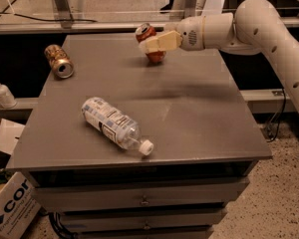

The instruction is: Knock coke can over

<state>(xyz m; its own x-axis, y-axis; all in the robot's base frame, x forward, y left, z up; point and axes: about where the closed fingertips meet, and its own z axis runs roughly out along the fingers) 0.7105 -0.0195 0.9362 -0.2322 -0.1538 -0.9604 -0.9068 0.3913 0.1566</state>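
Observation:
The red coke can (147, 33) stands at the far edge of the grey table (189, 113), tilted to the left with its silver top leaning away from upright. My gripper (152, 44) reaches in from the right and is right in front of the can, pressed against its middle, hiding part of its body. The white arm (249, 21) stretches from the upper right.
A brown-gold patterned can (59, 60) lies on its side at the far left of the table. A clear plastic bottle (114, 125) with a white cap lies near the front middle. A white pump bottle (1, 91) and cardboard boxes (10, 208) are at the left, below the table.

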